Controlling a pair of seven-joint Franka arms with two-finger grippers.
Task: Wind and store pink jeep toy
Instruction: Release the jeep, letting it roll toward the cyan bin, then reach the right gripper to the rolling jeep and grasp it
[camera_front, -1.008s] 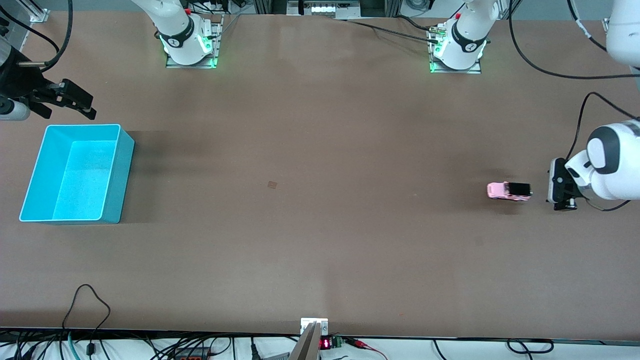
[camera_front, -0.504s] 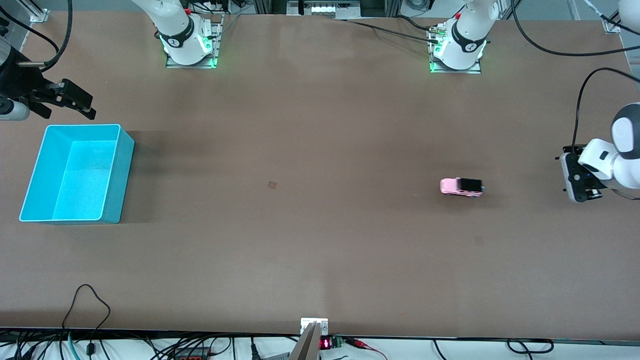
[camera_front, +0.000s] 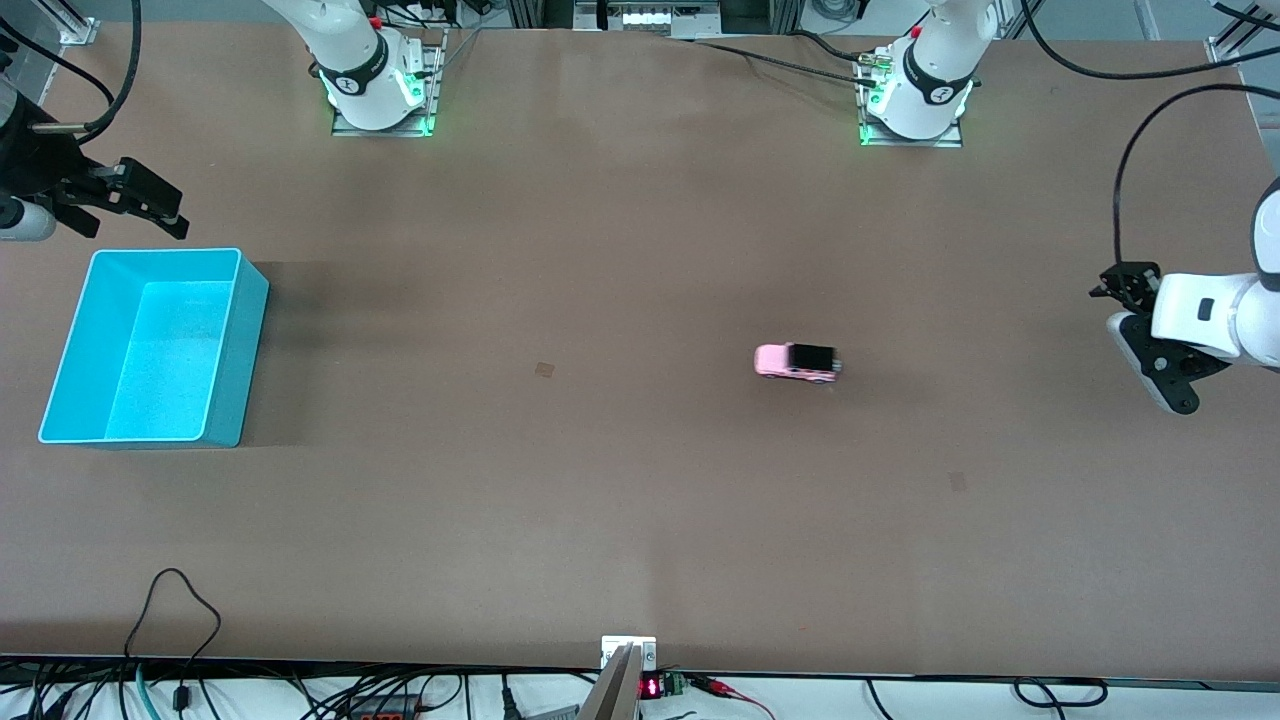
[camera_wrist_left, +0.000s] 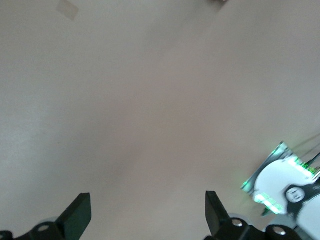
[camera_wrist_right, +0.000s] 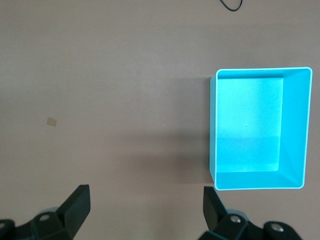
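Note:
The pink jeep toy (camera_front: 797, 362) stands on the brown table near the middle, toward the left arm's end, its black roof facing up. Nothing holds it. My left gripper (camera_front: 1140, 340) is open and empty at the left arm's end of the table, well apart from the jeep; in the left wrist view (camera_wrist_left: 145, 215) it has only bare table between its fingers. My right gripper (camera_front: 170, 212) is open and empty beside the cyan bin (camera_front: 250, 350), just off its edge that lies farther from the front camera. The bin is empty and also shows in the right wrist view (camera_wrist_right: 216, 125), past my right gripper (camera_wrist_right: 145, 205).
A small tape mark (camera_front: 545, 370) lies on the table between the jeep and the bin. The arms' bases (camera_front: 375, 85) (camera_front: 915, 95) stand along the table edge farthest from the front camera. Cables hang at the nearest edge.
The jeep has rolled across the table from beside my left gripper toward the bin. My left gripper has risen well up off the table and shifted toward its far edge. The right arm has not moved.

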